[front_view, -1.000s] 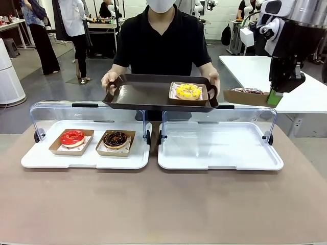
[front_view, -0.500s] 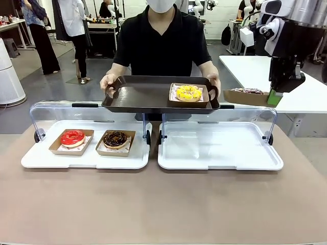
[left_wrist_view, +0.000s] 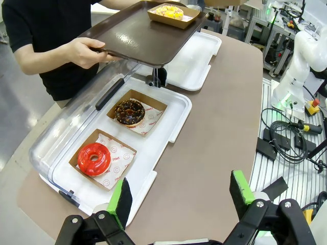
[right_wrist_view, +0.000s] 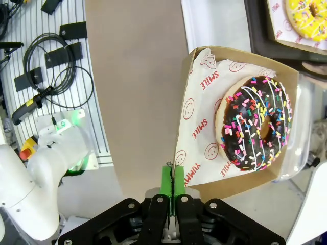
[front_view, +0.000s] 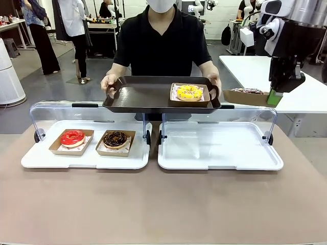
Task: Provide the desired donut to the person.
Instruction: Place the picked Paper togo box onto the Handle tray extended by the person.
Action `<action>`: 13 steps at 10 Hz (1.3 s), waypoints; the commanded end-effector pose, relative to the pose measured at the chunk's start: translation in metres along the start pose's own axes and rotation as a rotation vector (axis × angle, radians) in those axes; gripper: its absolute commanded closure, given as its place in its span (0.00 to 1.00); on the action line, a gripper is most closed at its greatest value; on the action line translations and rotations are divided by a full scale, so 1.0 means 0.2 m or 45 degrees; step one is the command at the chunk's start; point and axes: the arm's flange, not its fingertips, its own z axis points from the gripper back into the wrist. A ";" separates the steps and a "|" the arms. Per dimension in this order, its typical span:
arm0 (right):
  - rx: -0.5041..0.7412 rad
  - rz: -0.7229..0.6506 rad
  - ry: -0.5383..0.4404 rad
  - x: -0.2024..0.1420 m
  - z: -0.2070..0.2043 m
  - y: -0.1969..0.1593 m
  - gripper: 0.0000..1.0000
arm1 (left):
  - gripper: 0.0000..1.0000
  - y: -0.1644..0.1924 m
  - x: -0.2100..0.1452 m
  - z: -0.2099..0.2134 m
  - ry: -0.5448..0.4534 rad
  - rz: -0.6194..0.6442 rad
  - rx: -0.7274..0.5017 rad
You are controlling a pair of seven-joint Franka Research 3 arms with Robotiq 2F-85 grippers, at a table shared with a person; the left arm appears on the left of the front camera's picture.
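Note:
The person [front_view: 162, 41] holds a dark brown tray [front_view: 143, 97] over the far edge of the table. On its right end a yellow donut [front_view: 189, 92] lies in a cardboard box. At the right, level with that tray, my right gripper [front_view: 274, 97] is shut on the rim of a cardboard box [right_wrist_view: 204, 127] that holds a chocolate donut with coloured sprinkles [right_wrist_view: 258, 125]. The same box [front_view: 245, 96] hangs in the air just right of the person's tray. My left gripper [left_wrist_view: 180, 196] stands open above the table's near left, with nothing between its fingers.
Two white trays with raised clear lids lie on the brown table. The left one [front_view: 36, 159] holds a red donut [front_view: 72, 138] and a chocolate donut [front_view: 115, 139] in boxes; the right one [front_view: 219, 145] has nothing in it. Bystanders stand far back left.
The person's tray has stayed about where it was. My right gripper and its box have stayed where they were.

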 end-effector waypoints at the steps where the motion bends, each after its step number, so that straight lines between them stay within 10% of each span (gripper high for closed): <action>1: -0.040 0.025 0.021 0.09 0.05 0.05 0.99 | 0.00 0.00 0.00 0.00 -0.027 -0.016 -0.003; 7: -0.213 0.135 0.058 0.93 0.39 0.06 0.99 | 0.00 0.00 0.00 0.00 -0.027 -0.016 -0.003; 13: -0.301 0.197 -0.061 1.47 0.09 -0.24 0.99 | 0.00 0.00 0.00 0.00 -0.027 -0.016 -0.003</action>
